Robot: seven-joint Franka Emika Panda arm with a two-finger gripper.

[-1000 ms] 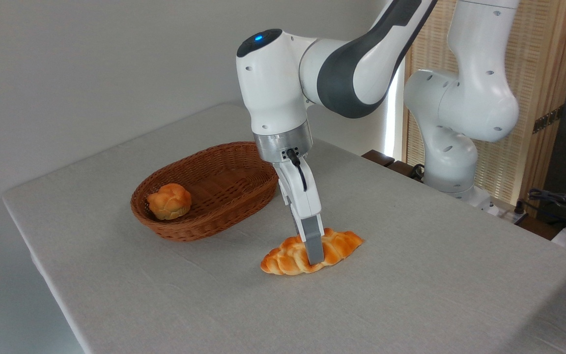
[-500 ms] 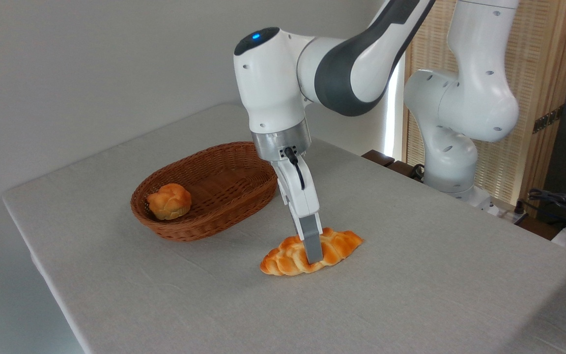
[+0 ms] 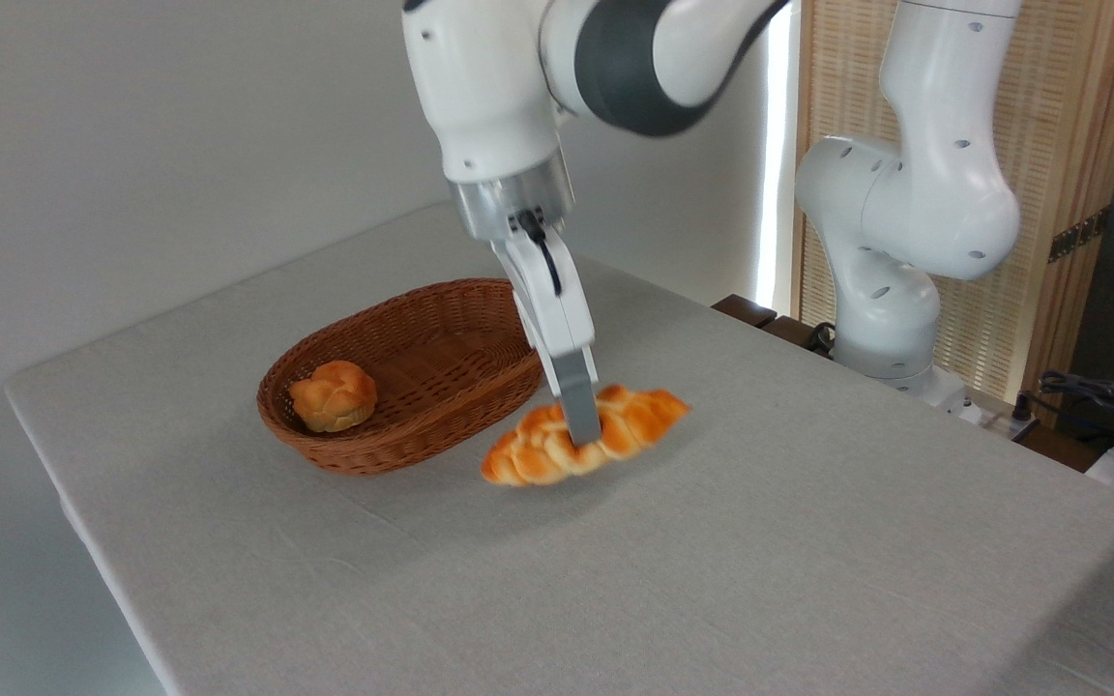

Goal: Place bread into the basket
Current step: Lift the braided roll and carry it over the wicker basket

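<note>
Here, in the single fixed view, the white two-finger gripper (image 3: 580,437) is clamped on the long braided golden-orange bread (image 3: 584,434) at mid-length. The bread hangs clear of the grey cloth-covered tabletop (image 3: 712,541) at frame centre, just right of the oval brown woven wicker basket (image 3: 402,372). A small round knotted bun (image 3: 333,394) lies inside the basket at its left end.

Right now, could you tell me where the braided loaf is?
The loaf hangs in the gripper above the table, just right of the basket.
</note>
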